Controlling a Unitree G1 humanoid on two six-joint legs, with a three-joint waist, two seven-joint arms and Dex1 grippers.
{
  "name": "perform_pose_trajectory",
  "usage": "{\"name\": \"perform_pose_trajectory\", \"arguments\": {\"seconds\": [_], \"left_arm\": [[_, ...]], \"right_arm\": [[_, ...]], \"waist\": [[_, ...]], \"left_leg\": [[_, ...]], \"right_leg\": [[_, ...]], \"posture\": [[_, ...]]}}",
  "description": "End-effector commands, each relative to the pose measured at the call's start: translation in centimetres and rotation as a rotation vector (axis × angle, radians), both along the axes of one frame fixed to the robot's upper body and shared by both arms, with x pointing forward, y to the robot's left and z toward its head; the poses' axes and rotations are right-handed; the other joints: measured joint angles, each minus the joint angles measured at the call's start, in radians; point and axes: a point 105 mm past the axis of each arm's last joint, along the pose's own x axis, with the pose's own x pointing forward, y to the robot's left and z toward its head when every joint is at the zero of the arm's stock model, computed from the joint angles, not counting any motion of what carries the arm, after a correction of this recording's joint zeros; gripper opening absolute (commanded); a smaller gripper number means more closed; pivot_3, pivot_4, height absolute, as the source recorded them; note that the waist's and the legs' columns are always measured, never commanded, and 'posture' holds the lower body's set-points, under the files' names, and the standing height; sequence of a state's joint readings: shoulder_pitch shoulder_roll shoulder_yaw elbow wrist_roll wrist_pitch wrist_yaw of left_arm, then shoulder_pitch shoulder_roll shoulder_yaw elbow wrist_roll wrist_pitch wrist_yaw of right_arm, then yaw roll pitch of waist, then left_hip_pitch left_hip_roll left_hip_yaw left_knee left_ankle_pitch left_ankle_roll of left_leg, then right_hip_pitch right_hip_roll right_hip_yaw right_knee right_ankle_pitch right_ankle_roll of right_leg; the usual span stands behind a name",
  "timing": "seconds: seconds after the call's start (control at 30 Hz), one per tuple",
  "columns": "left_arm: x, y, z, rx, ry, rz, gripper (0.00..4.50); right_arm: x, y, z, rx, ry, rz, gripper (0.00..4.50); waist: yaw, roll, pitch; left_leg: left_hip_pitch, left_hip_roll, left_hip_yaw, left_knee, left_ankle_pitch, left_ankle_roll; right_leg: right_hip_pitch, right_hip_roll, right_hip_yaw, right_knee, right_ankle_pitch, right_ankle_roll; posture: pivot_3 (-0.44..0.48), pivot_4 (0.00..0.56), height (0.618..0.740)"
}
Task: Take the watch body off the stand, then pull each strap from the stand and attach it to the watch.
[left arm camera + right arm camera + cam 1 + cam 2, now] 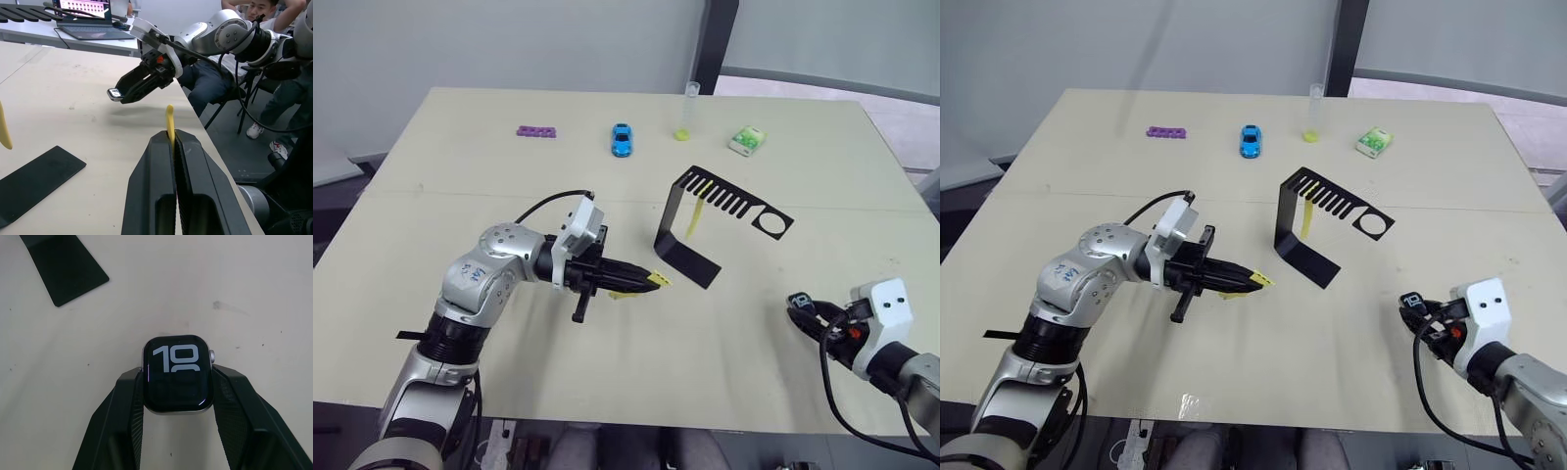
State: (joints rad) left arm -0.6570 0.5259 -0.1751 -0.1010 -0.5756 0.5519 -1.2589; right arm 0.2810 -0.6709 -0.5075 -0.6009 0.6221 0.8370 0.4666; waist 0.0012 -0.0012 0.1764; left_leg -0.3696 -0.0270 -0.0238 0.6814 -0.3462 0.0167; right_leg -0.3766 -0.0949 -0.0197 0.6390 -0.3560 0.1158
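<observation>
My left gripper hovers low over the table just left of the stand, shut on a yellow strap whose end sticks out past the fingertips. A second yellow strap hangs from the stand's slotted top arm. Near the table's front right corner my right gripper is shut on the watch body, whose lit screen faces up between the two fingers. The left wrist view also catches the right gripper holding the watch body. The stand's flat foot lies on the table.
Along the far side of the table sit a purple block, a blue toy car, a clear yellow-bottomed tube and a green-white box. People sit beyond the table's right edge, by a laptop.
</observation>
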Motion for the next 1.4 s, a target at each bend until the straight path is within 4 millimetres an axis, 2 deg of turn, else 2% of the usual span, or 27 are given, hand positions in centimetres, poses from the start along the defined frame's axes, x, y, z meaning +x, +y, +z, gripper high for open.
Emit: {"name": "perform_pose_trajectory", "arguments": {"seconds": [0.03, 0.17, 0.37, 0.63, 0.7, 0.77, 0.83, 1.03, 1.1, 1.23, 1.4], "left_arm": [[-0.1, -0.1, 0.6, -0.009, -0.043, -0.017, 0.00], [-0.1, -0.1, 0.5, -0.005, -0.048, -0.016, 0.00], [-0.1, 0.0, 0.2, -0.002, -0.043, -0.010, 0.00], [-0.1, 0.2, 0.1, 0.001, -0.045, -0.002, 0.00], [0.0, 0.4, 0.0, 0.002, -0.046, 0.000, 0.00], [0.0, 0.5, 0.0, 0.002, -0.047, 0.003, 0.00], [0.1, 0.5, 0.1, 0.003, -0.049, 0.005, 0.00], [0.3, 0.6, 0.1, 0.004, -0.051, 0.004, 0.00], [0.4, 0.6, 0.2, 0.004, -0.052, 0.002, 0.00], [0.4, 0.5, 0.2, 0.003, -0.052, 0.002, 0.00], [0.4, 0.3, 0.3, 0.001, -0.053, 0.004, 0.00]], "right_arm": [[-0.1, 0.1, 0.6, -0.005, -0.018, 0.016, 1.50], [-0.1, 0.0, 0.5, -0.016, -0.015, 0.017, 1.50], [0.6, -2.2, -1.5, -0.072, 0.014, -0.051, 1.50], [0.7, -2.6, -2.8, -0.044, 0.035, -0.056, 1.50], [0.5, -2.8, -2.8, -0.059, 0.022, -0.054, 2.54], [0.3, -2.9, -2.7, -0.072, -0.010, -0.050, 3.32], [0.0, -2.8, -2.6, -0.052, -0.043, -0.051, 4.31], [-0.3, -3.4, -2.9, 0.063, -0.122, -0.173, 4.41], [-0.3, -3.1, -2.9, 0.105, -0.128, -0.192, 4.41], [-0.3, -2.5, -3.1, 0.119, -0.123, -0.207, 4.41], [-0.2, -2.7, -3.5, 0.095, -0.122, -0.244, 4.41]], "waist": [[0.000, 0.000, 0.000], [0.000, 0.000, 0.000], [0.000, 0.000, 0.000], [-0.003, 0.000, 0.000], [-0.002, 0.000, 0.000], [-0.001, 0.000, 0.000], [-0.001, 0.000, 0.000], [-0.002, 0.000, 0.000], [-0.002, 0.000, 0.000], [-0.002, 0.000, 0.000], [-0.002, 0.000, 0.000]], "left_leg": [[0.000, 0.000, 0.000, 0.000, 0.000, 0.000], [0.000, 0.000, 0.000, 0.000, 0.000, 0.000], [0.000, 0.000, 0.000, 0.000, 0.000, 0.000], [0.000, 0.000, 0.000, 0.000, 0.000, 0.000], [0.000, 0.000, 0.000, 0.001, 0.000, 0.000], [0.000, 0.000, 0.000, 0.001, 0.000, 0.000], [0.000, 0.000, 0.000, 0.000, 0.000, 0.000], [0.000, 0.000, 0.000, 0.001, 0.000, 0.000], [0.000, 0.000, 0.000, 0.001, 0.000, 0.000], [0.001, 0.000, 0.000, 0.000, 0.000, 0.000], [0.001, 0.000, 0.000, 0.000, 0.000, 0.000]], "right_leg": [[0.000, 0.000, 0.000, 0.000, 0.000, 0.000], [0.000, 0.000, 0.000, 0.000, 0.000, 0.000], [0.000, 0.000, 0.000, 0.000, 0.000, 0.000], [0.000, 0.000, 0.000, 0.000, 0.000, 0.000], [0.000, 0.000, 0.000, 0.000, 0.000, 0.000], [0.000, 0.000, 0.000, 0.000, 0.000, 0.000], [0.000, 0.000, 0.000, 0.000, 0.000, 0.000], [0.000, 0.000, 0.000, 0.000, 0.000, 0.000], [0.000, 0.000, 0.000, 0.001, 0.000, 0.000], [0.000, 0.000, 0.000, 0.001, 0.000, 0.000], [0.000, 0.000, 0.000, 0.001, 0.000, 0.000]], "posture": [[0.000, 0.150, 0.740], [0.000, 0.150, 0.740], [0.000, 0.150, 0.740], [0.000, 0.150, 0.740], [0.000, 0.150, 0.740], [0.000, 0.150, 0.740], [0.000, 0.150, 0.740], [0.000, 0.150, 0.740], [0.000, 0.150, 0.740], [0.000, 0.150, 0.740], [0.000, 0.150, 0.740]]}}
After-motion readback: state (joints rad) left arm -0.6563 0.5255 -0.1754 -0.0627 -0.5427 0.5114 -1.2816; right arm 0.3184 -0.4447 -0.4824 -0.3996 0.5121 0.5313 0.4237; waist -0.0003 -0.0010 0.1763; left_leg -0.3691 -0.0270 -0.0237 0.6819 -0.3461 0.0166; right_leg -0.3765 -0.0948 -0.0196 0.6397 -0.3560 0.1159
